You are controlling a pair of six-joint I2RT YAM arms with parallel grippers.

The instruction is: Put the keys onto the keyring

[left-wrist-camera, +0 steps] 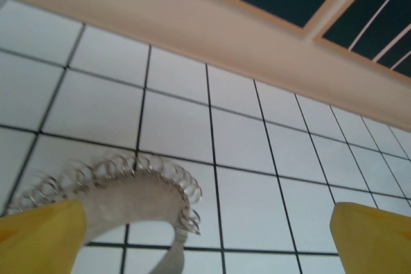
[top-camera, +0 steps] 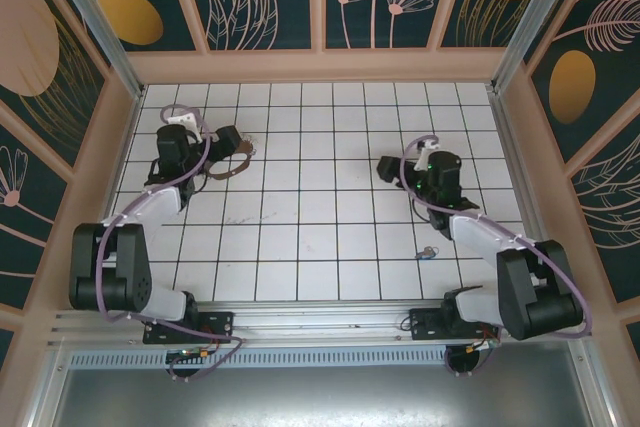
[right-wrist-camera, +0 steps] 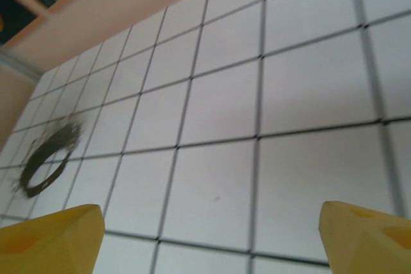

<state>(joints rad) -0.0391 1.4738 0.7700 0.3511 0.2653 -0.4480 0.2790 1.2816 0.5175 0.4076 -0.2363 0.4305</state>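
The keyring [top-camera: 224, 170] is a floppy brown strap loop on the white tiled floor, at the far left. In the left wrist view the keyring [left-wrist-camera: 128, 190] shows a pale strap edged with wire coils. It lies low between the fingers, nearer the left fingertip [left-wrist-camera: 38, 235]. My left gripper [top-camera: 240, 144] stands well above the table near the loop, open, holding nothing. The keys [top-camera: 427, 252], a tiny dark cluster with a blue bit, lie near the right arm's forearm. My right gripper [top-camera: 388, 167] is open over bare tiles at centre right, well behind the keys. From the right wrist the keyring [right-wrist-camera: 45, 158] looks far off.
Wooden walls [top-camera: 320, 65] with dark floral panels enclose the tiled floor. A metal rail [top-camera: 320, 322] runs along the near edge by both arm bases. Purple cables [top-camera: 185, 172] trail along each arm. Bare tiles stretch between the two grippers.
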